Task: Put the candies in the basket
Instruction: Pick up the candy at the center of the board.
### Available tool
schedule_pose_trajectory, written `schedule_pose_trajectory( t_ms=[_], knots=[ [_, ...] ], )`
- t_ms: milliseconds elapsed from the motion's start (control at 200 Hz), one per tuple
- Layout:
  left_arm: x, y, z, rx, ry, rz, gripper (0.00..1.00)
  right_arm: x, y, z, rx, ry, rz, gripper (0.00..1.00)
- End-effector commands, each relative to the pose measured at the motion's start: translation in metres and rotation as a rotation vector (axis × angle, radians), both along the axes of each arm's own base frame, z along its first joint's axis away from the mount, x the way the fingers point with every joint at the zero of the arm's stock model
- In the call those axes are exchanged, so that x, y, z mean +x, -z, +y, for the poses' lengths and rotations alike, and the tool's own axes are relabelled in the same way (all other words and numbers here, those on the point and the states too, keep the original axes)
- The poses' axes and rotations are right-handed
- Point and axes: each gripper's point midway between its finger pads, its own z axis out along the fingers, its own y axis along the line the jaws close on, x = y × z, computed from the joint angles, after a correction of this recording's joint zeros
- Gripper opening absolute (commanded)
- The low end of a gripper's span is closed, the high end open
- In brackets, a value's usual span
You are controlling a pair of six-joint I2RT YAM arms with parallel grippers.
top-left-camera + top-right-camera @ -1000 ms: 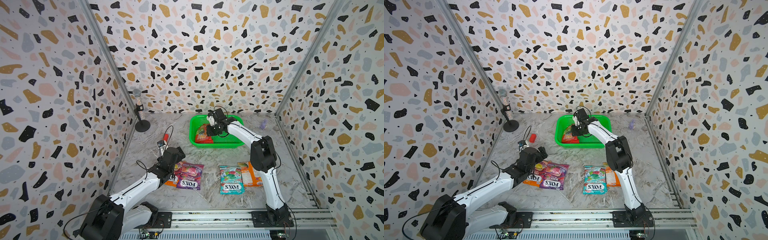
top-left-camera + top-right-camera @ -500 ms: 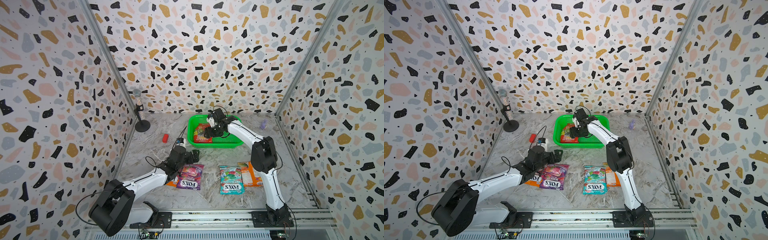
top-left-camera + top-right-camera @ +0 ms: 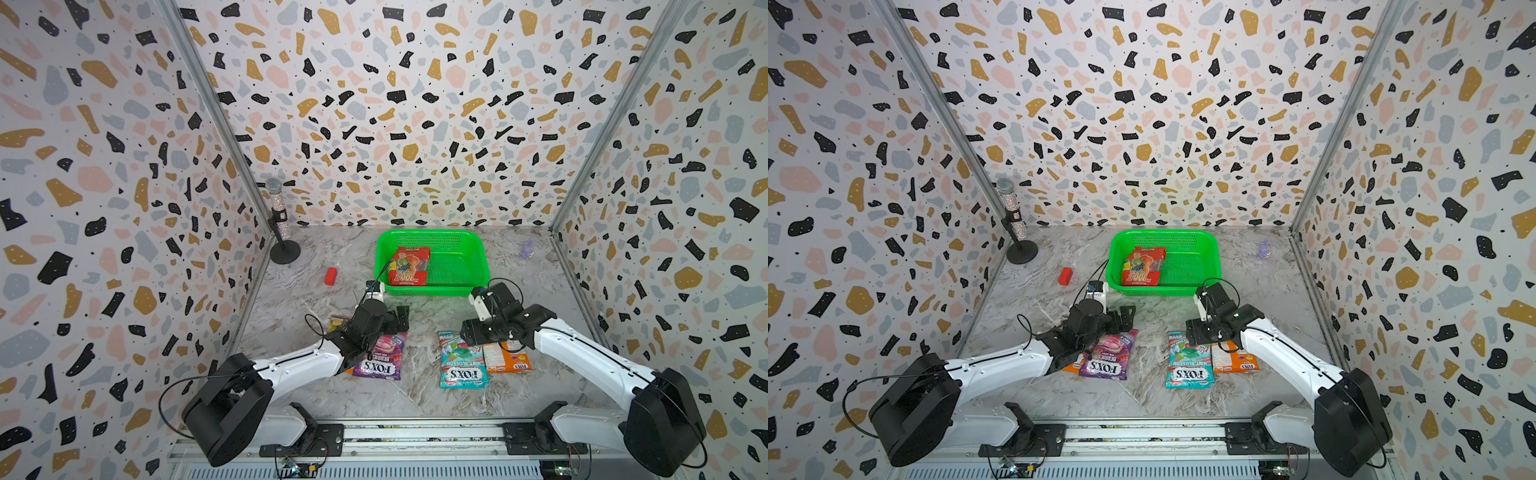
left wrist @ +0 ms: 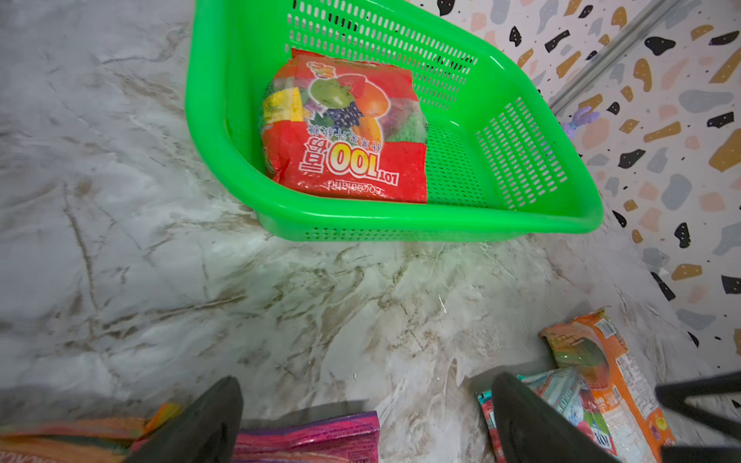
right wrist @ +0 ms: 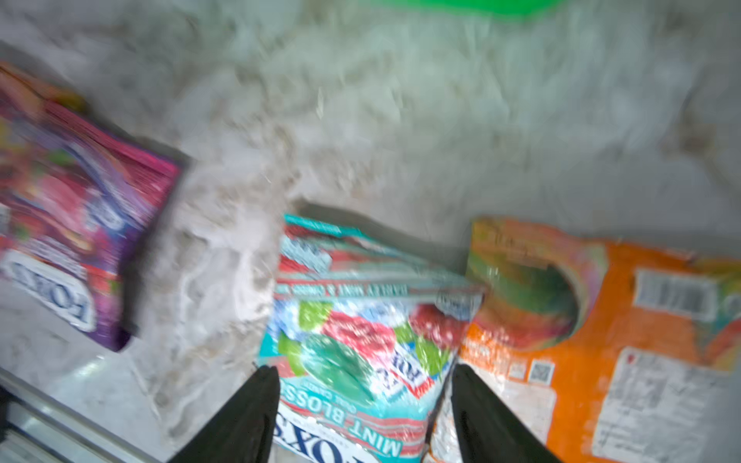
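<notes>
Candies: red bag inside green basket; purple bag, teal bag and the orange bag touching it lie on desk | left claw: wide, empty, over purple bag's far edge | right claw: wide, empty, over teal bag
</notes>
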Motion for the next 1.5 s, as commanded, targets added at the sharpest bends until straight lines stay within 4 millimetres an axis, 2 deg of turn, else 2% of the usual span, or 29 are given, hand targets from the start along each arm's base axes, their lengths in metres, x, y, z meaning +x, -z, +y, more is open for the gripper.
schedule_pose_trajectory(
  t_ms=[0, 295, 491, 701, 826, 941, 1061, 1181, 1352, 1437, 1497],
  knots=[
    [0.011, -0.020, 0.016, -0.017, -0.123, -0.049, 1.00, -0.004, -0.007, 0.000, 0.038, 0.027, -0.030, 0.72],
    [0.014, -0.018, 0.034, 0.017, -0.209, -0.045, 1.00, -0.020, 0.016, 0.002, 0.032, 0.016, 0.027, 0.70],
    [0.012, -0.017, 0.060, 0.060, -0.320, -0.019, 1.00, -0.022, 0.029, 0.008, 0.032, 0.017, 0.033, 0.69],
    [0.009, -0.016, 0.080, 0.027, -0.402, -0.017, 1.00, -0.019, 0.029, 0.027, 0.091, 0.020, 0.033, 0.65],
    [0.010, -0.015, 0.081, 0.033, -0.400, -0.015, 1.00, -0.014, 0.028, 0.040, 0.119, 0.019, 0.033, 0.63],
    [0.011, -0.014, 0.079, 0.034, -0.391, -0.010, 1.00, -0.009, 0.026, 0.040, 0.093, 0.035, 0.020, 0.62],
    [0.013, -0.014, 0.070, 0.027, -0.353, 0.000, 1.00, -0.011, 0.023, 0.021, 0.011, 0.049, -0.014, 0.62],
    [0.015, -0.016, 0.039, -0.028, -0.213, 0.018, 1.00, -0.016, 0.024, 0.005, -0.044, 0.048, -0.039, 0.64],
    [0.013, -0.015, -0.014, -0.090, 0.053, 0.046, 1.00, -0.024, 0.037, 0.009, -0.019, 0.032, 0.000, 0.65],
    [0.011, -0.014, -0.029, -0.104, 0.130, 0.057, 1.00, -0.026, 0.046, 0.012, -0.011, 0.032, 0.024, 0.65],
    [0.011, -0.012, -0.032, -0.100, 0.140, 0.063, 1.00, -0.027, 0.052, 0.013, -0.008, 0.035, 0.041, 0.64]
  ],
)
